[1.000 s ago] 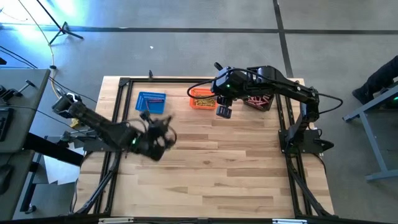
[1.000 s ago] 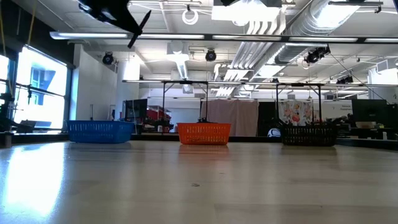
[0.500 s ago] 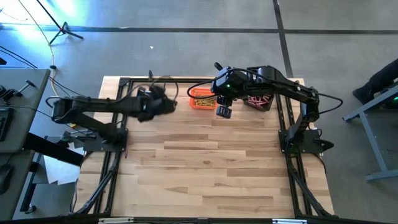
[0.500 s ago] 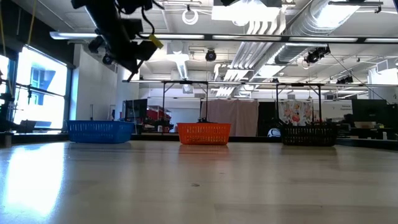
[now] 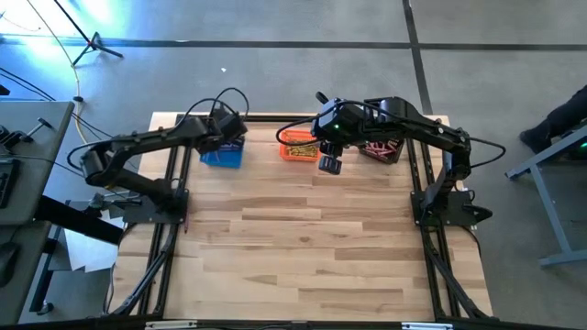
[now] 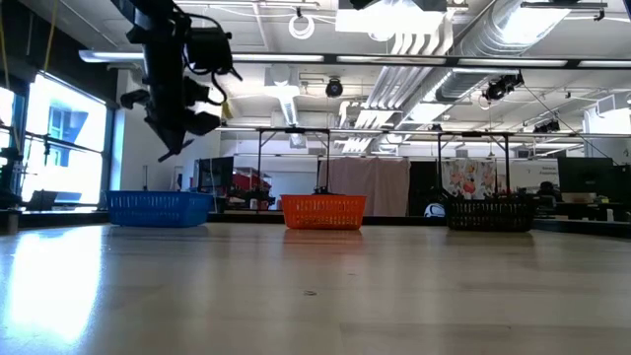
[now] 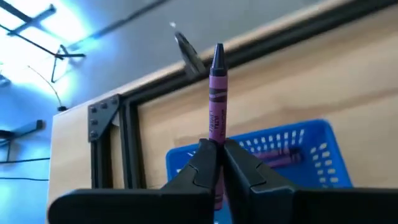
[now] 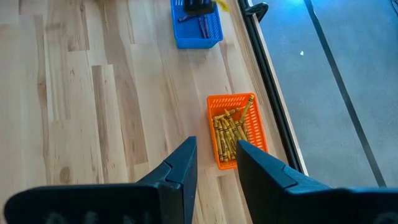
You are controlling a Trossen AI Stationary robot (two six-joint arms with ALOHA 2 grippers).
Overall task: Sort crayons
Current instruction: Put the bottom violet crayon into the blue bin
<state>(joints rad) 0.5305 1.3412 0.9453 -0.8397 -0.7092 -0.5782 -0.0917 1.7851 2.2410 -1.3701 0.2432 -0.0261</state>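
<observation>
Left gripper [image 7: 217, 163] sits above the blue basket [image 5: 223, 153] in the upper left of the high view; its fingers [image 7: 200, 167] are pressed nearly together, pinching a purple crayon [image 7: 216, 93] by its lower end, so that the crayon juts straight out from the tips with its point away from the gripper. In the left wrist view more purple crayons [image 7: 281, 160] lie inside the blue basket just behind the held one. In the low view the left arm hangs high at upper left, well above the blue basket [image 6: 158, 208]. Right gripper [image 8: 215, 163] hovers over the counter [image 5: 312, 247] beside the orange basket [image 8: 236, 129], upper centre of the high view; its fingers [image 8: 183, 165] are spread apart with nothing between them. Yellow crayons [image 8: 229, 132] fill the orange basket. The black basket [image 5: 381, 148] lies upper right in the high view, partly under the right arm, with reddish crayons showing inside.
</observation>
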